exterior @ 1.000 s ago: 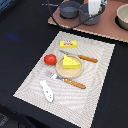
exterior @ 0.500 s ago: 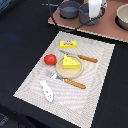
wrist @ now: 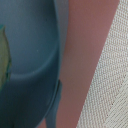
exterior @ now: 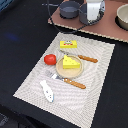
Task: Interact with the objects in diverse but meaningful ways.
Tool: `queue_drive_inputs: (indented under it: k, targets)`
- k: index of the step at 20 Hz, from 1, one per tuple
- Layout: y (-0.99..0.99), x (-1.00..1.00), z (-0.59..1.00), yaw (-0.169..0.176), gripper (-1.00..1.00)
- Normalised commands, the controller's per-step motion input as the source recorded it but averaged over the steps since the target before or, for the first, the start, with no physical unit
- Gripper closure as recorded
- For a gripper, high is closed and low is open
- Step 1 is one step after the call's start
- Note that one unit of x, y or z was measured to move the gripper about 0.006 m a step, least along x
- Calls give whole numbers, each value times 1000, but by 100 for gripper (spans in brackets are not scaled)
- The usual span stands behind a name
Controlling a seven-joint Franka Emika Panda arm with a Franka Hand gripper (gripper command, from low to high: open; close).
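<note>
My gripper [exterior: 92,15] hangs low over a grey pot [exterior: 101,14] on the pinkish board [exterior: 107,31] at the back, and its fingers are hidden. A second grey pot [exterior: 69,8] stands just to the exterior view's left of it. On the woven placemat [exterior: 95,65] lie the yellow cheese wedge [exterior: 71,62] on a tan plate, the red tomato [exterior: 49,59], the flat yellow box [exterior: 68,44] and the white fish [exterior: 47,91]. The wrist view is filled by a grey pot wall [wrist: 30,60], the board [wrist: 82,50] and the mat [wrist: 110,85].
A wooden-handled knife [exterior: 82,58] and fork [exterior: 70,81] flank the tan plate [exterior: 75,71]. A beige bowl [exterior: 122,17] sits on the board at the exterior view's right. Dark tabletop surrounds the mat.
</note>
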Motion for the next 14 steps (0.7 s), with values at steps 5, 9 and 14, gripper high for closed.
queue_drive_inputs:
  k: [5,9,14]
  targets:
    - [97,190,-90,0,-100]
    - [147,277,-50,0,-100]
    - [149,294,-15,0,100]
